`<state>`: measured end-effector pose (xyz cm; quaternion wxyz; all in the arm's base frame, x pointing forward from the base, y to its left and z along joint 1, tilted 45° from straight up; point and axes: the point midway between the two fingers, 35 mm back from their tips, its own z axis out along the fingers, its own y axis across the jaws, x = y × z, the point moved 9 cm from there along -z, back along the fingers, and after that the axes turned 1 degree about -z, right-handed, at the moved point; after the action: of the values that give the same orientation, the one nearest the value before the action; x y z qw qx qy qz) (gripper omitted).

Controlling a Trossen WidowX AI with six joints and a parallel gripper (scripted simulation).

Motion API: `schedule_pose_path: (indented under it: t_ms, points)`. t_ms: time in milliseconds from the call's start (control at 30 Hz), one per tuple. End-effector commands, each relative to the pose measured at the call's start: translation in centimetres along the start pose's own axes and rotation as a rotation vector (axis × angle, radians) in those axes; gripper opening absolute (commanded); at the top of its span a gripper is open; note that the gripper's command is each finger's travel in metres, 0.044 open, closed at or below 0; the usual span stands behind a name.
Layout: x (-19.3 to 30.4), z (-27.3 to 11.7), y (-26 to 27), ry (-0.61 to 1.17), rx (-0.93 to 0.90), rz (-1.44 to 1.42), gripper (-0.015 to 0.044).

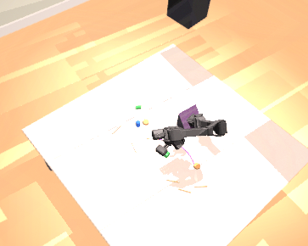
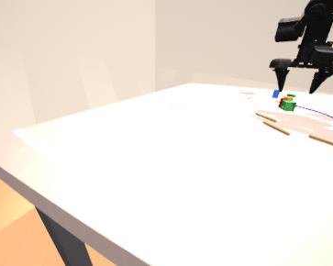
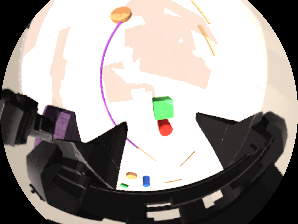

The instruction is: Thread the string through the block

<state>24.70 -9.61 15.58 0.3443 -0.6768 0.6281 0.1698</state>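
Observation:
The round wooden button (image 1: 197, 166) (image 3: 120, 14) lies on the table. A purple string (image 3: 101, 75) (image 2: 316, 111) curves from it to the thin tan stick (image 3: 147, 154) on its free end. That stick lies flat, between and beyond the fingertips in the wrist view. My gripper (image 3: 162, 120) (image 2: 296, 92) is open and empty above the table, over a green cube (image 3: 163, 107) and a red cylinder (image 3: 165, 128). A purple block (image 1: 189, 115) (image 3: 62, 125) stands beside the arm's base; no hole shows in it. In the top view the arm hides the string's stick end.
Loose sticks (image 1: 184, 190) (image 2: 276, 127) (image 3: 187, 159) lie on both sides of the gripper. A blue cylinder (image 1: 137, 124) (image 2: 276, 94) (image 3: 146, 181), an orange disc (image 1: 146, 122) (image 3: 131, 175) and a small green piece (image 1: 137, 107) (image 3: 124, 185) lie beyond the string's stick.

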Motion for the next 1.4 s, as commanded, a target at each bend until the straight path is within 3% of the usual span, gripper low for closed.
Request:
schedule_pose_path:
  t_ms: [0,133,400,800,1100,1367]
  points:
    - [0.14,0.03,0.12,0.001,-0.008,-0.002,0.0440]
    - [0.04,0.01,-0.05,0.001,-0.007,-0.003,0.0440]
    - [0.05,0.02,-0.03,0.001,-0.007,-0.003,0.0244]
    - [0.04,0.01,-0.05,-0.002,-0.003,-0.001,0.0244]
    - [0.04,0.02,-0.05,-0.002,-0.003,-0.001,0.0007]
    - [0.04,0.02,-0.05,-0.002,-0.003,-0.001,0.0000]
